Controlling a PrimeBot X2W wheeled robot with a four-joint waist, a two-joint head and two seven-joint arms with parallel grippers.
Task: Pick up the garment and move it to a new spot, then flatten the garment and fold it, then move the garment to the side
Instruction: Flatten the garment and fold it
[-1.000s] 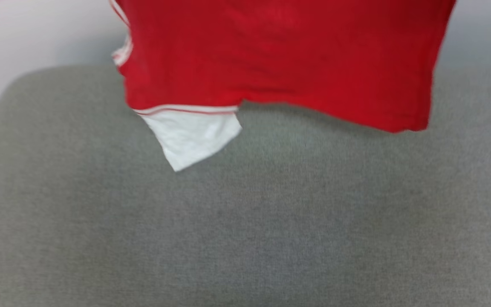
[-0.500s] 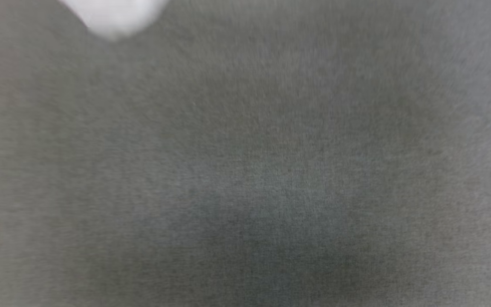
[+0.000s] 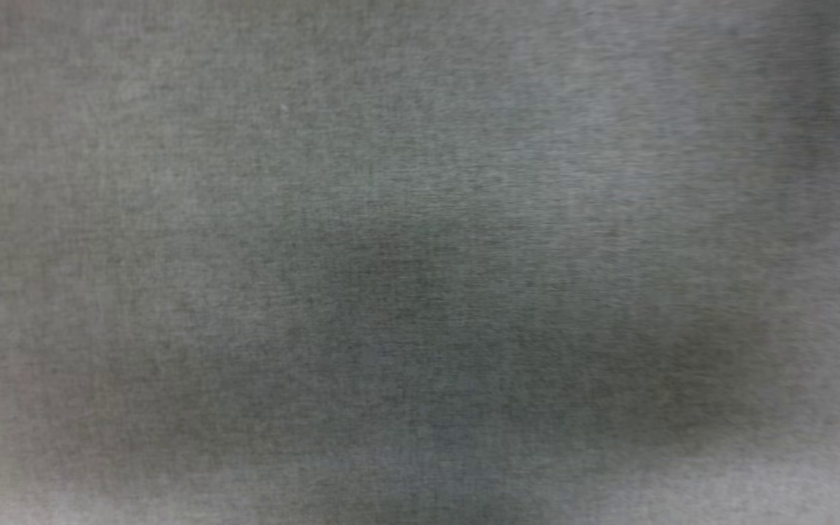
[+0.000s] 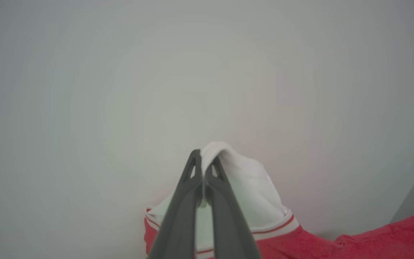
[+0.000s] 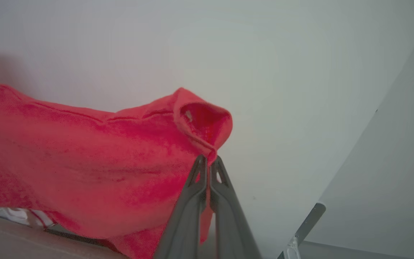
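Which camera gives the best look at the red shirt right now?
Right wrist view: the garment hangs broad and red from the right gripper, shut on its edge. Left wrist view gives the white sleeve pinched in the left gripper. Head view looks at the grey surface.

The left end effector point(image 4: 204, 159) pinches the sleeve point(image 4: 250, 190) of the garment point(image 4: 390, 233). The sleeve drapes over its tips and down their right side, and the body trails off to the lower right. The right end effector point(image 5: 209, 160) pinches a corner, with the cloth spreading away to its left and a surface point(image 5: 13, 239) below. A wall point(image 5: 300, 72) stands behind both.
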